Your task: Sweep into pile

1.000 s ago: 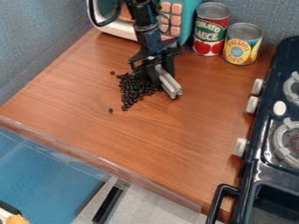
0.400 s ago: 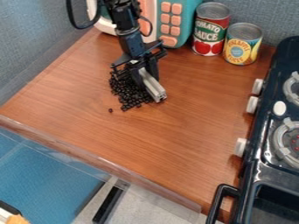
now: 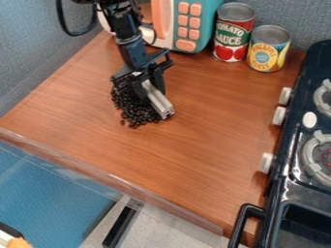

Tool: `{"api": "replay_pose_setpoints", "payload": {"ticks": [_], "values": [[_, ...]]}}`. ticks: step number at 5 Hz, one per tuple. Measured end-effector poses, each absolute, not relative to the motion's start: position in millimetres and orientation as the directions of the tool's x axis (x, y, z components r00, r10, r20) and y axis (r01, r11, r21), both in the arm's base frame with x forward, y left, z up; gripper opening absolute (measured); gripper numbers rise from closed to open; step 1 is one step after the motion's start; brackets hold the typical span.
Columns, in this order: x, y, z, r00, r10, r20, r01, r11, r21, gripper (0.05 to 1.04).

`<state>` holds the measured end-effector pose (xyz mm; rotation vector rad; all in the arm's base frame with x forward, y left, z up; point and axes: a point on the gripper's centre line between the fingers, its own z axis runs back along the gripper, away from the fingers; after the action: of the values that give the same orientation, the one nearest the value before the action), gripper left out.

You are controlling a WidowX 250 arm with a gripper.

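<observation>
Beans [image 3: 134,114] bunched on bench [image 3: 194,155], nearer left edge than right. Bar [image 3: 158,102] at their right side, gripped by claw [image 3: 143,87]. Probably mid-sweep, pile mostly formed; next move calls for pushing the whole pile further left.
</observation>
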<state>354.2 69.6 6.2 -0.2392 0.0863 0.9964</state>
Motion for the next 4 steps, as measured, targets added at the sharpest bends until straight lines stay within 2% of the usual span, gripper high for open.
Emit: {"api": "replay_pose_setpoints", "payload": {"ticks": [4], "values": [[326,98,5,0.484,0.859,-0.169,-0.874,0.464,-0.144,0.387]]}}
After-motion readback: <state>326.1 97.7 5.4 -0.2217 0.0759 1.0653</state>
